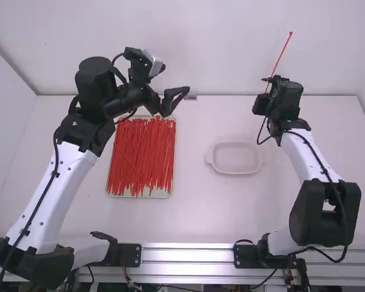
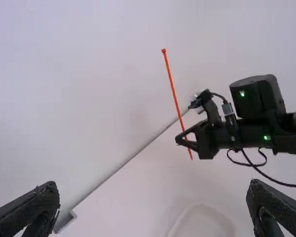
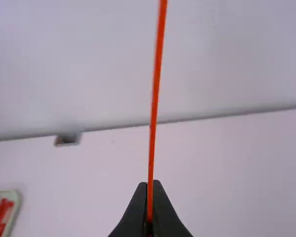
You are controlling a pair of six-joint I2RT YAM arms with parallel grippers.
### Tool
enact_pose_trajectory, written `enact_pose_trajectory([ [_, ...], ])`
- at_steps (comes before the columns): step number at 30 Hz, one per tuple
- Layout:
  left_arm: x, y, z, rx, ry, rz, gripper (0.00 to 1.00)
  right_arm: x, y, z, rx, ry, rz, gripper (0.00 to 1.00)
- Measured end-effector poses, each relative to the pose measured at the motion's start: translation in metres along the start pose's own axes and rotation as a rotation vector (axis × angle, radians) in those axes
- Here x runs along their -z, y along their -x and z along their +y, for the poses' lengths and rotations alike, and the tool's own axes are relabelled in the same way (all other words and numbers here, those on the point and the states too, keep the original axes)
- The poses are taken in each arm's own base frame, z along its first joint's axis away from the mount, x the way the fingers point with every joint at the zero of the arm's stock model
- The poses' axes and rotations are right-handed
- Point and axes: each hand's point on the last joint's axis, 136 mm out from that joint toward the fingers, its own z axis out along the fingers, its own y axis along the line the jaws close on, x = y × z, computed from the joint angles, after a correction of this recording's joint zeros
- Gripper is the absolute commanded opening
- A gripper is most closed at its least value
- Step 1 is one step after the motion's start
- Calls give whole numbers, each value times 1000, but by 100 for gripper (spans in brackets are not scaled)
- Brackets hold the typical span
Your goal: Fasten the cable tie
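Observation:
A single red cable tie [image 1: 280, 56] sticks up and to the right from my right gripper [image 1: 269, 85], which is raised above the table's far right part. In the right wrist view the fingers are shut on the cable tie [image 3: 155, 98] near its lower end. The left wrist view shows the same cable tie [image 2: 173, 96] held by the right gripper [image 2: 187, 143]. My left gripper [image 1: 175, 97] hangs open above the far end of a tray [image 1: 170, 193] heaped with red cable ties [image 1: 143, 155]. Its two fingertips [image 2: 32, 210] stand wide apart with nothing between them.
A shallow white bowl [image 1: 234, 158] sits on the table between the tray and the right arm. A small grey block [image 3: 68, 140] lies at the table's far edge by the back wall.

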Motion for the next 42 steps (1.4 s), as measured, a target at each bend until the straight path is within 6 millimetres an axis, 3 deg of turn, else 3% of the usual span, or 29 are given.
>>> enact_pose_trajectory([
  [4, 0, 6, 12, 30, 70, -21, 99, -2, -3, 13, 39, -81, 13, 0],
  [12, 3, 20, 25, 88, 135, -83, 99, 12, 8, 81, 190, -179, -41, 0],
  [16, 5, 28, 32, 139, 177, -119, 99, 27, 14, 116, 261, -225, -83, 0],
  [23, 9, 33, 48, 256, 264, -162, 99, 60, 20, 155, 354, -365, -185, 0],
  [33, 14, 46, 56, 386, 289, -245, 99, 109, 30, 186, 428, -549, -320, 0],
  [42, 16, 64, 50, 438, 237, -318, 96, 137, 27, 205, 490, -617, -352, 0],
])
